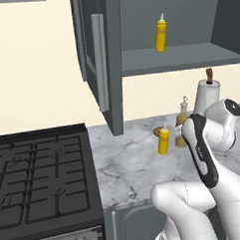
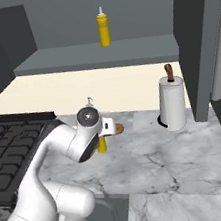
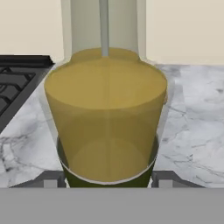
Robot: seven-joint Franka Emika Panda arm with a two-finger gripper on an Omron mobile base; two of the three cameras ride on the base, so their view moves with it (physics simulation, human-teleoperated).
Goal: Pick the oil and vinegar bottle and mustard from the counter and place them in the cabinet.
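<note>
Left base view: oil and vinegar bottle (image 1: 182, 119) stands on the table (image 1: 134, 166), partly hidden behind the arm; mustard (image 1: 164, 140) just beside it, untouched. One yellow bottle (image 1: 160, 34) sits on the cabinet (image 1: 178, 59) shelf.

Right base view: gripper (image 2: 106, 127) low at the bottle.

Hand view: bottle body sits between the fingertips (image 3: 48, 179); grip looks closed on it, low down. Judgement: lift straight up, clear the mustard.

Glossy white rounded arm (image 1: 222, 186) — black joint bands, grey end cap.

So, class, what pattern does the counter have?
White marble with grey veins, clearest in the right base view.
</note>
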